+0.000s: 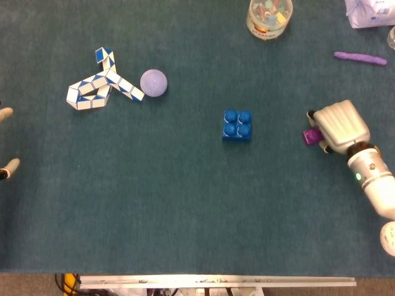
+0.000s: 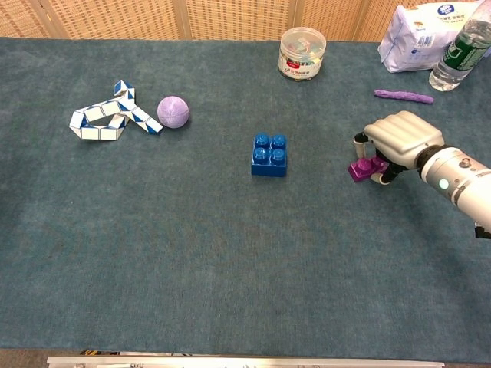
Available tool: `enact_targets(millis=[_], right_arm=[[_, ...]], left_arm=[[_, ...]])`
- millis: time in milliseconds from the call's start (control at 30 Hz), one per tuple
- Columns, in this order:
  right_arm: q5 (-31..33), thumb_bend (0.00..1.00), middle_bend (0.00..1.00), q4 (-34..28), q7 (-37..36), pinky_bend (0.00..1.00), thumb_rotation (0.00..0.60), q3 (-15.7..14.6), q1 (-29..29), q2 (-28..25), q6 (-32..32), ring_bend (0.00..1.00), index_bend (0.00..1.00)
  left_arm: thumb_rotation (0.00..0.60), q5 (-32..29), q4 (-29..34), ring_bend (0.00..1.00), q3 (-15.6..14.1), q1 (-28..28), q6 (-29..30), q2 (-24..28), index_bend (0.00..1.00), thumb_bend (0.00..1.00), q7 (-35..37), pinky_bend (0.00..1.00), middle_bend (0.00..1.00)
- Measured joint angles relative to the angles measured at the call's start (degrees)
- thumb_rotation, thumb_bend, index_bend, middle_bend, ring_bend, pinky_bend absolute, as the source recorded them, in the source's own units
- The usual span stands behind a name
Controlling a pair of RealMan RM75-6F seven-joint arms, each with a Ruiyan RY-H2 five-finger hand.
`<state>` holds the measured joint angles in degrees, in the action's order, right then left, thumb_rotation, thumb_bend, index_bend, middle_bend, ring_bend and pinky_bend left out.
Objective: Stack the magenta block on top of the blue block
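Note:
The blue block (image 1: 237,126) (image 2: 269,156), with studs on top, sits alone at the table's middle. The small magenta block (image 1: 311,136) (image 2: 361,170) lies to its right, low at the table surface. My right hand (image 1: 339,125) (image 2: 399,142) arches over it, and its fingers close around the block's sides, so part of the block is hidden. A clear gap separates this hand from the blue block. Of my left hand (image 1: 6,140), only two spread fingertips (image 1: 5,113) show at the left edge of the head view, holding nothing.
A blue-and-white snake puzzle (image 1: 99,86) (image 2: 107,116) and a lilac ball (image 1: 153,82) (image 2: 173,112) lie at the far left. A clear tub (image 1: 269,17) (image 2: 301,52) stands at the back. A purple strip (image 1: 360,58) (image 2: 403,96), a white bag (image 2: 418,40) and a bottle (image 2: 462,46) occupy the back right.

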<state>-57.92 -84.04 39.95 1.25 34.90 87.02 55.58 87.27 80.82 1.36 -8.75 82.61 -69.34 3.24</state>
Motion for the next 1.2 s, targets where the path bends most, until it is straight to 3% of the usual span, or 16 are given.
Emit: enact_targets(millis=[767, 1200], right_arm=[[0.14, 0.25, 1.00, 1.10, 0.02, 1.00, 0.600, -0.38, 0.06, 0.58, 0.53, 1.00, 0.55], [-1.03, 0.25, 1.00, -10.35, -2.97, 1.00, 0.600, 3.21, 2.06, -6.28, 0.29, 1.00, 0.55]], left_arm=[[0.600, -0.12, -0.07, 0.16, 0.02, 0.20, 0.04, 0.13, 0.20, 0.15, 0.69, 0.16, 0.16], [0.600, 0.41, 0.93, 0.16, -0.19, 0.28, 0.26, 0.64, 0.20, 0.15, 0.57, 0.16, 0.16]])
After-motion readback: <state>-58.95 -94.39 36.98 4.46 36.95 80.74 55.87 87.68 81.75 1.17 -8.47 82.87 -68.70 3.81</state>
